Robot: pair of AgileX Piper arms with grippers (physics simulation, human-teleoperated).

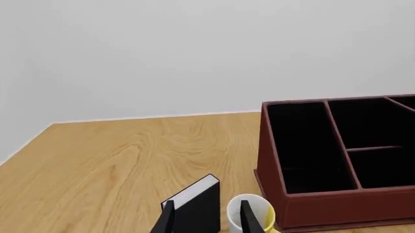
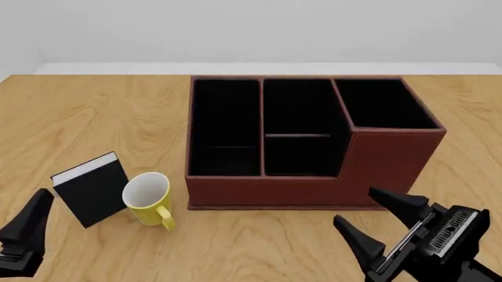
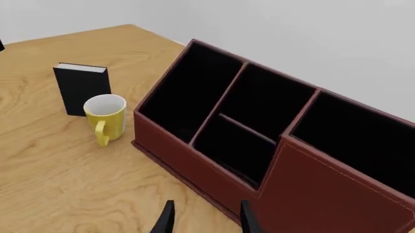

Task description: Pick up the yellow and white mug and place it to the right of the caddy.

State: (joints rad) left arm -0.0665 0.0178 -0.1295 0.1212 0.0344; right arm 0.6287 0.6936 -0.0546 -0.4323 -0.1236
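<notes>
The yellow and white mug [image 2: 149, 198] is standing upright on the wooden desk [image 2: 94, 117] towards its front left corner, between the black book [image 2: 91, 188] and the caddy [image 2: 314, 141], close to both but seemingly touching neither. Its loop handle is pointing towards the desk's front edge. The left hand [image 2: 23, 238] is sitting low at the front left with its fingers apart and empty; the right hand [image 2: 384, 226] is waiting in front of the caddy's stepped corner, likewise spread and holding nothing.

The step in hand looks to be the approach and grasp, not yet begun. The left hand is the nearer one, so it is probably the better choice. Gripping across the rim, one finger inside and one outside, on the side away from the handle, should be keeping the fingers off the book (the gap there is narrow). Lifting straight up before travelling over or around the caddy would be avoiding a knock against its wall.

The mug is smooth and glossy, yellow outside and white within. The caddy is a reddish-brown leather-look box with stitched edges and black-lined compartments. The book is matte black with white page edges.
</notes>
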